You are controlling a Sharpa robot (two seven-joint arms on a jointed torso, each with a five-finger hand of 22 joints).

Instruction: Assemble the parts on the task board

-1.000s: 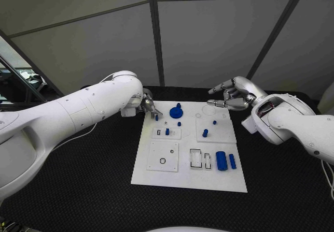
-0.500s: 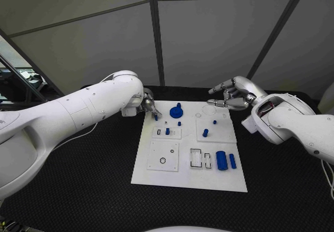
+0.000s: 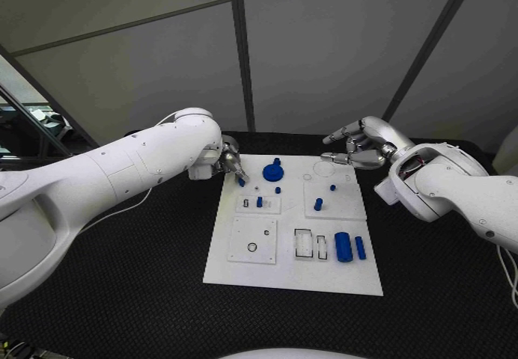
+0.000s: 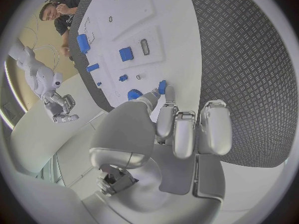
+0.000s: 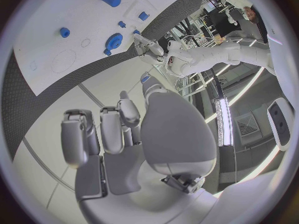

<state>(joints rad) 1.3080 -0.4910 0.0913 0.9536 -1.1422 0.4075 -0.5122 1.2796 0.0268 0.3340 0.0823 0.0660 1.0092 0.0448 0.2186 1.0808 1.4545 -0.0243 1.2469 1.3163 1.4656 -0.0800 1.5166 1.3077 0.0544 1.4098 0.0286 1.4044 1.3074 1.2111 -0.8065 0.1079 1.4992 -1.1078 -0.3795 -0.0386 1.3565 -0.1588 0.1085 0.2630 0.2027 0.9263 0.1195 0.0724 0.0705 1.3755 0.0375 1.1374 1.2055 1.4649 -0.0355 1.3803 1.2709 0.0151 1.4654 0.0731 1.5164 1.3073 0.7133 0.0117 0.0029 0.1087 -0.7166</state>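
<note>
Pinching a small blue part [image 3: 239, 179] in my left hand [image 3: 229, 163] at the task board [image 3: 291, 277] far-left corner | right hand [image 3: 361, 146] hovering, fingers curling on nothing.

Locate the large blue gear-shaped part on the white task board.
In the head view the large blue gear-shaped part sits near the white task board's far edge, just right of the left hand.

I see a smooth white board [image 3: 259, 269], glossy blue plastic parts [image 3: 343, 247], a rough woven black table [image 3: 129, 284], and shiny metal hands [image 4: 181, 129].
</note>
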